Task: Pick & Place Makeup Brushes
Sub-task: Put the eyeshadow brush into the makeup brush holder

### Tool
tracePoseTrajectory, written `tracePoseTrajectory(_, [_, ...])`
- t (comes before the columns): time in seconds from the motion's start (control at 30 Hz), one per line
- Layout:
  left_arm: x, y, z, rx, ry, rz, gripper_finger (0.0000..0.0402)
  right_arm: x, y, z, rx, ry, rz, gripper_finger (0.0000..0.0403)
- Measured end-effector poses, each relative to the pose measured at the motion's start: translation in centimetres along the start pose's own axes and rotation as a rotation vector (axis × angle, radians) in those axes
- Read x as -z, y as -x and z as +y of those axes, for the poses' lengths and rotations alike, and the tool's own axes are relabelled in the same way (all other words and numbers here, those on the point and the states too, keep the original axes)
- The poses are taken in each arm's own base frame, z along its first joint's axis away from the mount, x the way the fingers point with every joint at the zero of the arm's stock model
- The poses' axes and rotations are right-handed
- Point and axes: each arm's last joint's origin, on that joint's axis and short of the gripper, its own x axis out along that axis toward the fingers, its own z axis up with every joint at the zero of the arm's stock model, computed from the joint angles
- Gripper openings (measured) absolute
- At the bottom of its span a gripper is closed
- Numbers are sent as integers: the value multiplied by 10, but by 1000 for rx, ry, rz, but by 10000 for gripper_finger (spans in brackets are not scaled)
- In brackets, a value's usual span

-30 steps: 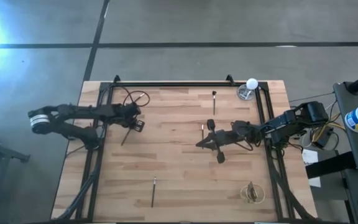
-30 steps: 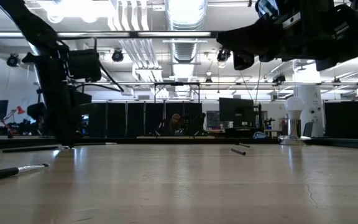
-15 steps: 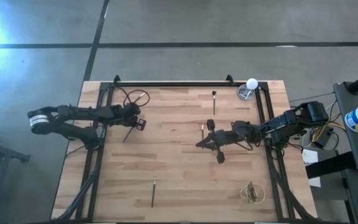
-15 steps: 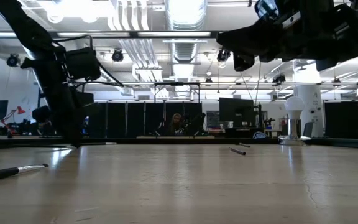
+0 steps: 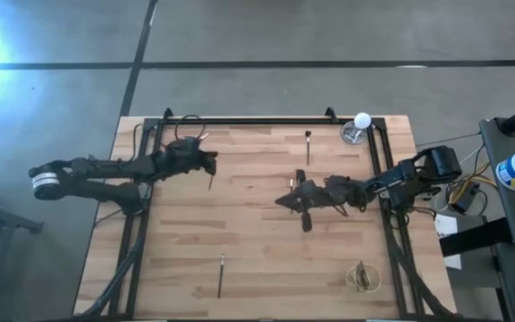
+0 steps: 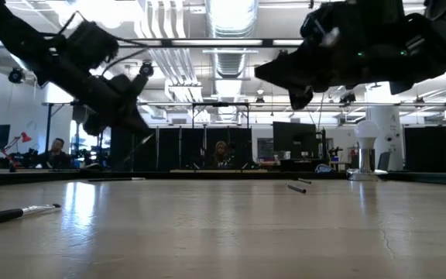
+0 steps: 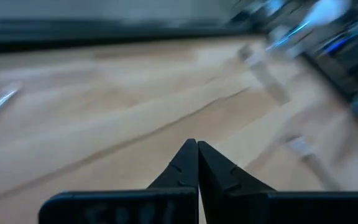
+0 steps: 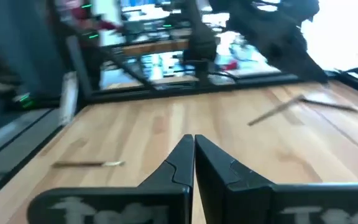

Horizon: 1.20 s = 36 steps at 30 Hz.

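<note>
Left claw (image 5: pixel 206 166) is pinched shut on a brush (image 5: pixel 210 182) lifted off the desk (image 5: pixel 257 259) for carrying; right claw (image 5: pixel 284 200) is shut, empty, hovering mid-desk; other brushes (image 5: pixel 221 275) lie scattered.

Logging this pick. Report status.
Left fingers shut on makeup brush, off the table. Right fingers shut, empty, mid-table. Four loose brushes down. Nothing blocking.

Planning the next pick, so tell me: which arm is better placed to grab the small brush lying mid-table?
Right. The right gripper hovers shut beside the mid-table brush, while the left gripper is farther off, shut on another brush.
</note>
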Motion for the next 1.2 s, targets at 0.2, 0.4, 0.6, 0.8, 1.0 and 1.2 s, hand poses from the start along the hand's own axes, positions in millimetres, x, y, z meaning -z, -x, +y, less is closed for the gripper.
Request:
tracePoseTrajectory(0.2, [1,7,-11,239,19,-150,0,-1,-30,-6,48,-95,-8,24])
tracePoseTrajectory(0.4, [7,18,-25,401,-19,-242,0,-6,-67,-26,103,-213,-38,78])
tracePoseTrajectory(0.6, [10,31,-46,561,-69,-317,0,-19,-88,-50,104,-290,-70,132])
tracePoseTrajectory(0.8, [15,39,-58,631,-102,-330,0,-41,-105,-54,102,-260,-95,157])
tracePoseTrajectory(1.0, [13,42,-67,663,-109,-344,0,-62,-121,-55,119,-234,-58,151])
tracePoseTrajectory(1.2, [11,43,-69,673,-111,-354,0,-76,-132,-54,80,-211,-74,136])
